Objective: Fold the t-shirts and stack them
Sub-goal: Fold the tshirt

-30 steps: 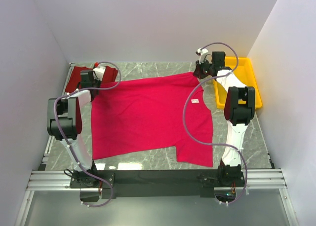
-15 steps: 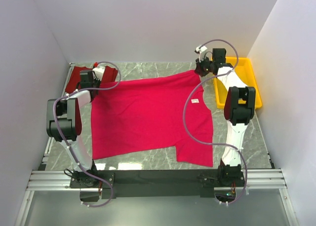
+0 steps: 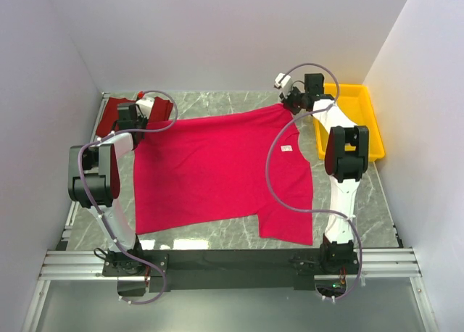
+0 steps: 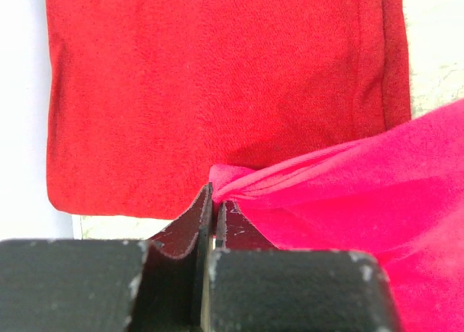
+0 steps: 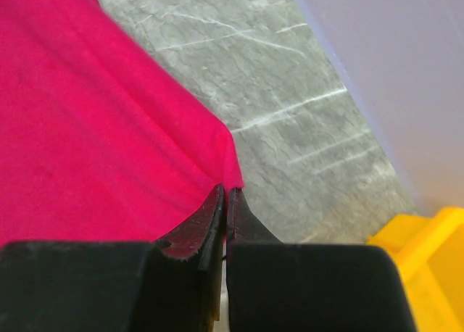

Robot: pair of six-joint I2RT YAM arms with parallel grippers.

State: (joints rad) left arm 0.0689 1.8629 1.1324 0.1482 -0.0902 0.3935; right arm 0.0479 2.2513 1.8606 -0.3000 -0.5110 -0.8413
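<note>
A bright crimson-pink t-shirt [image 3: 217, 169] lies spread across the marble table, a small white tag [image 3: 286, 148] near its right side. My left gripper [image 3: 139, 123] is shut on its far-left corner [image 4: 225, 178], the cloth bunched at the fingertips. At the far right corner [image 5: 230, 174] my right gripper [image 3: 290, 104] is shut on the cloth. A darker brick-red t-shirt [image 3: 112, 114] lies folded at the back left; in the left wrist view this brick-red t-shirt [image 4: 203, 85] sits flat just beyond the left gripper [image 4: 214, 194]. The right gripper [image 5: 225, 194] shows pinched jaws.
A yellow plastic tray [image 3: 362, 118] stands at the back right, its corner [image 5: 428, 252] close to the right gripper. White walls close in on three sides. Light purple cables loop over both arms. Bare marble [image 5: 304, 107] shows behind the pink shirt.
My right gripper has shifted slightly left and back with the shirt corner still held. The left arm and the shirt's spread look unchanged.
</note>
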